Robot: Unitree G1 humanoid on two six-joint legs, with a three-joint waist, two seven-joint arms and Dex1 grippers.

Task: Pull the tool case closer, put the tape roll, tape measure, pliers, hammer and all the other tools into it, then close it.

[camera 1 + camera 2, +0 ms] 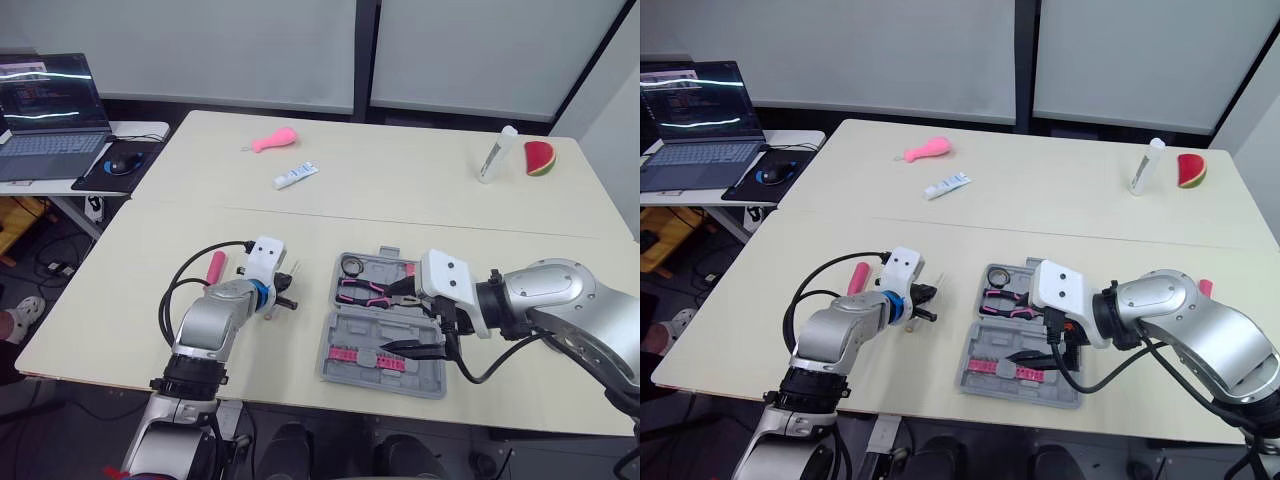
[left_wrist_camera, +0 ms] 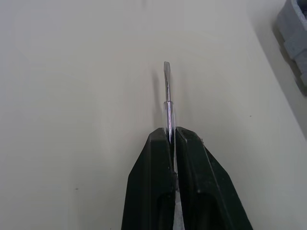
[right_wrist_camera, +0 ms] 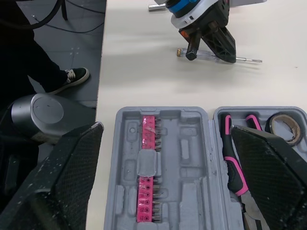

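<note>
The grey tool case (image 1: 342, 330) lies open near the table's front edge. In it are pink-handled pliers (image 1: 365, 290), a tape roll (image 1: 351, 265) and a pink strip of bits (image 3: 146, 191). My right gripper (image 3: 167, 128) hangs open just above the case's right side, nothing between its fingers. Left of the case, my left gripper (image 1: 285, 296) is shut on the clear handle of a small screwdriver (image 2: 166, 86), low over the table. A pink-handled tool (image 1: 216, 265) lies on the table beside my left forearm.
At the back of the table are a pink toy (image 1: 274, 140), a white tube (image 1: 296, 176), a white bottle (image 1: 497, 155) and a watermelon slice (image 1: 540, 158). A laptop (image 1: 50, 120) and a mouse (image 1: 122, 165) occupy a side desk at the left.
</note>
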